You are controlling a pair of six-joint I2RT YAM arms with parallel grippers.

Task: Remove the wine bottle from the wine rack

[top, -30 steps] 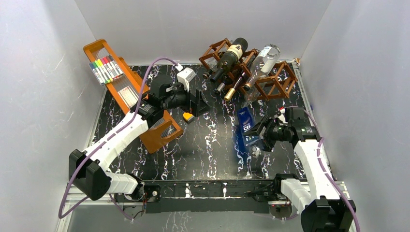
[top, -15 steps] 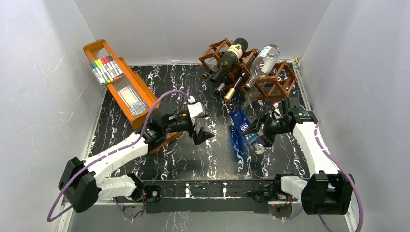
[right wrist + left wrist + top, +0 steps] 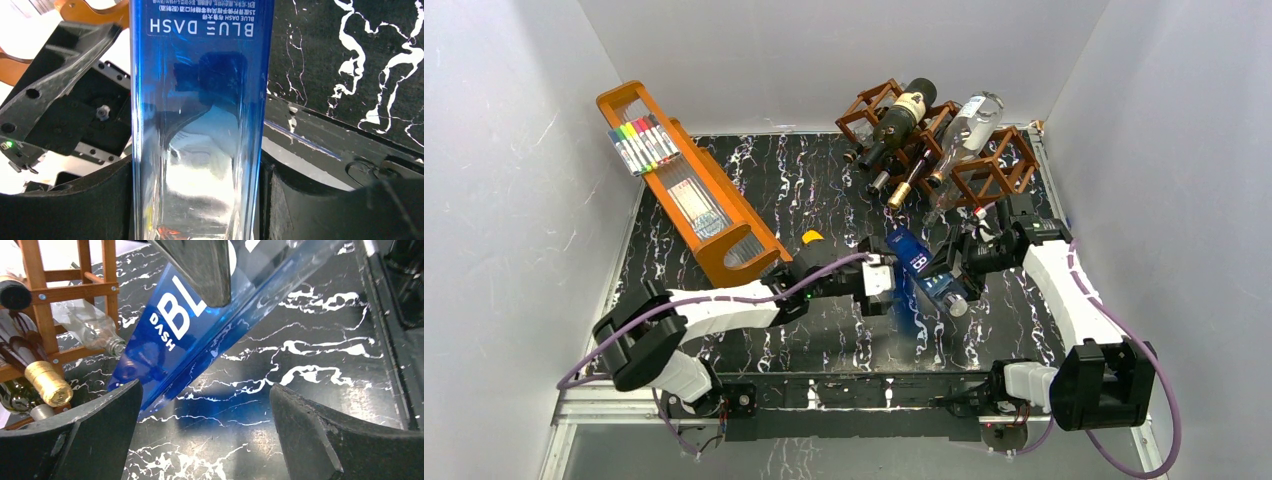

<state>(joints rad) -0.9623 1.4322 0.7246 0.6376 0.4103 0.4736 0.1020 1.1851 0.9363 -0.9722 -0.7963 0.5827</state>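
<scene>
now the blue bottle (image 3: 916,260) is off the wine rack (image 3: 40,315), just right of centre in the top view, slanting from its base at upper left to its cap at lower right, below the rack and apart from it. the right gripper (image 3: 952,268) pinches it across the body, a finger pressed on each side. the left gripper (image 3: 205,390) is spread wide at the bottle's base end, neither finger touching the glass. lying in the rack at top: a dark bottle (image 3: 902,115), a clear bottle (image 3: 969,125), a gold-capped neck (image 3: 47,382). whether the blue bottle touches the marbled table (image 3: 824,190), i cannot tell
</scene>
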